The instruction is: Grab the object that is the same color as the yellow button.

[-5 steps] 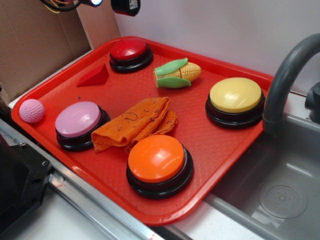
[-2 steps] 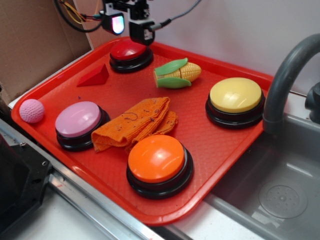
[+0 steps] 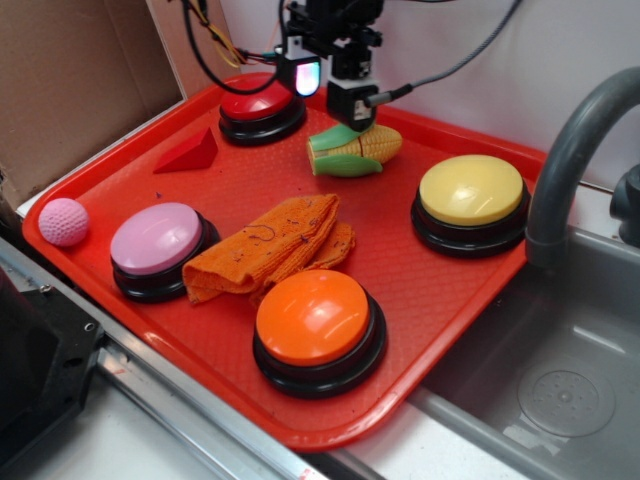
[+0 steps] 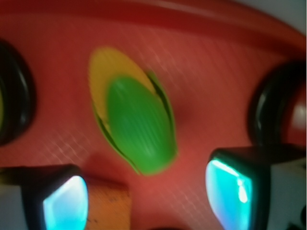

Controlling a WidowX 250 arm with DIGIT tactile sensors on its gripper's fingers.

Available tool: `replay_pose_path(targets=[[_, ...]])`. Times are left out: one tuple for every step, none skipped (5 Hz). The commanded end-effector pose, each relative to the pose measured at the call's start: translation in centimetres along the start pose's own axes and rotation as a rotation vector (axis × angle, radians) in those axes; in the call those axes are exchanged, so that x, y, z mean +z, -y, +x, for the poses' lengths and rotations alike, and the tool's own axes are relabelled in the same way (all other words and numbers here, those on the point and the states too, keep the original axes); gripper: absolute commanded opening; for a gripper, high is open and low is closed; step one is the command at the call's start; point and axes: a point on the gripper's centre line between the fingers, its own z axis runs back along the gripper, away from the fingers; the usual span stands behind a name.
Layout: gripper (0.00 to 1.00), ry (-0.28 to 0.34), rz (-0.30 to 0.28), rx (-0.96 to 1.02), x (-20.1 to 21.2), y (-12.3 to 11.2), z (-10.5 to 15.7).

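Observation:
The object, a toy corn cob (image 3: 355, 150) with yellow kernels and green husk, lies on the red tray (image 3: 420, 290) at the back, between the red button and the yellow button (image 3: 472, 190). My gripper (image 3: 326, 92) hangs just above the cob's left end, open, with nothing between its lit fingers. In the wrist view the corn cob (image 4: 134, 124) lies ahead of the gripper (image 4: 146, 196), its green husk end reaching toward the gap between the fingertips. The black base of the yellow button (image 4: 17, 91) shows at the left edge.
A red button (image 3: 260, 102), a red wedge (image 3: 188, 153), a pink button (image 3: 155, 240), an orange button (image 3: 315, 318) and a folded orange cloth (image 3: 270, 245) share the tray. A pink ball (image 3: 63, 220) sits at its left rim. A sink (image 3: 560, 380) and faucet (image 3: 575, 150) stand right.
The gripper has come in from the top left, passed over the red button and moved right and down to hang over the corn cob. Nothing on the tray has shifted.

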Motion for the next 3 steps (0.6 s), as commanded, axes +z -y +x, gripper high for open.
replay_pose_path(targets=[[1.0, 0.0, 0.092, 0.049, -1.0, -2.0, 2.3], [1.0, -0.033, 0.082, 0.08, -1.8, -2.4, 2.8], [0.0, -0.055, 0.087, 0.083, -2.4, -1.9, 2.8]])
